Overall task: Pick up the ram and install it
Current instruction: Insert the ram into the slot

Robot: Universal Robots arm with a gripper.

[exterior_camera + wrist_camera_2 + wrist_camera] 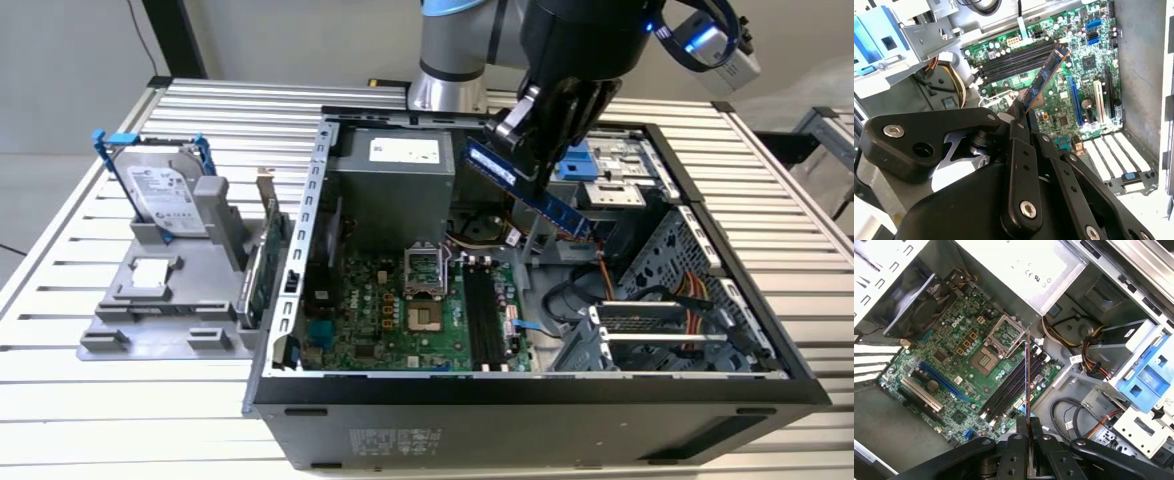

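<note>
Ram (529, 190) gripped near its middle, jaws closed on it, tilted above motherboard (380, 310); arm hangs over open case (534, 420), clear of walls.

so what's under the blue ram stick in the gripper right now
The green motherboard, with its black memory slots below the thin blue ram stick held in the black gripper. The strip right behind the stick is covered.

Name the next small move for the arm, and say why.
Probably level the ram and lower it toward the memory slots: the tool grips it near the middle, and it hangs tilted above the open case, clear of the motherboard.
</note>
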